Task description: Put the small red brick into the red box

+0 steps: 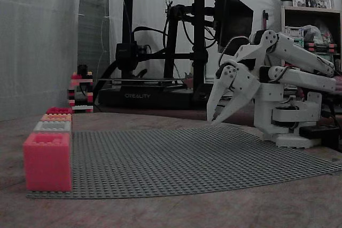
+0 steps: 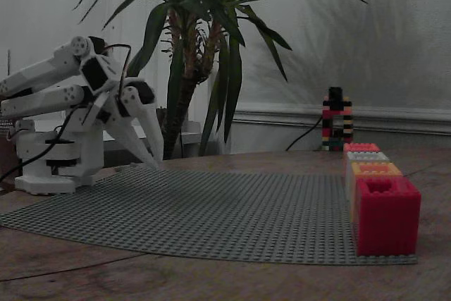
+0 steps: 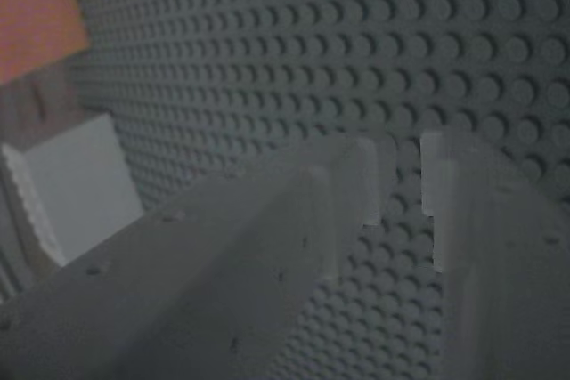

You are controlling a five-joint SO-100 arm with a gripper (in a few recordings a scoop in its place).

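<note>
Here the gripper hovers just above the studded mat, fingers slightly parted and empty. The red box sits at the mat's far corner, well apart.

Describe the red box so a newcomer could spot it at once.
A grey studded baseplate lies on the table, with a row of four square boxes along one edge. The red box is the end one nearest the camera in the fixed view with the plant, beside the orange box. It is deep crimson, unlike the lighter pink-coral box at the other end.
</note>
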